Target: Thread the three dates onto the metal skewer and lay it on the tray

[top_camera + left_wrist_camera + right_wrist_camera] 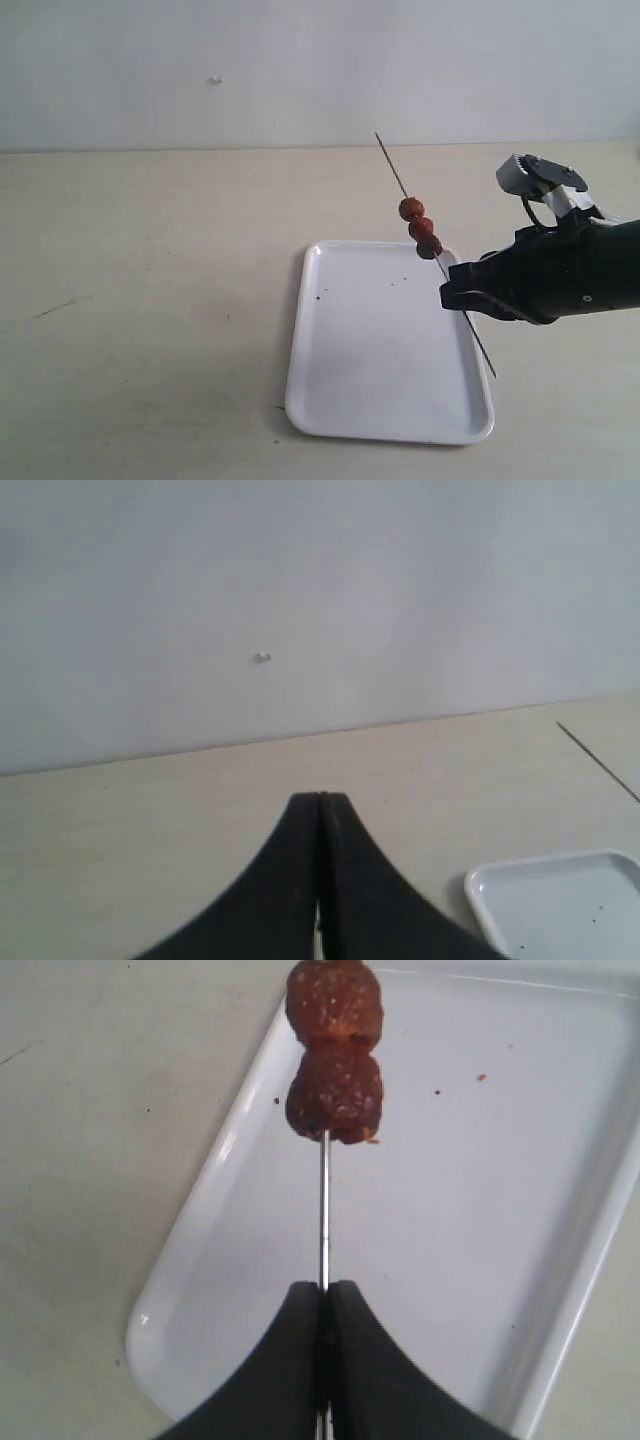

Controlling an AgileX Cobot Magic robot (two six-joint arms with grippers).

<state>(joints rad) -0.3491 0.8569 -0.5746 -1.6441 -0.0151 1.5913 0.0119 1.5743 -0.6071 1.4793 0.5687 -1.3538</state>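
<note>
Left fingers (pixel 312 820) are pressed shut and empty, with the tray (pixel 340 380) off to one side of them. My right fingers (pixel 308 1310) pinch the skewer (pixel 392 168), its three dates (pixel 420 228) just beyond their tips, over the tray's rim. I should level it, lower gently, then release.

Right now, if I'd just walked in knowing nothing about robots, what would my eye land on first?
Probably the thin metal skewer, held slanted in the air above the far right part of the white tray, with three reddish-brown dates threaded in a row on it. The black right gripper pinches it just below the dates. The left gripper is shut on nothing, off to the tray's left.
</note>
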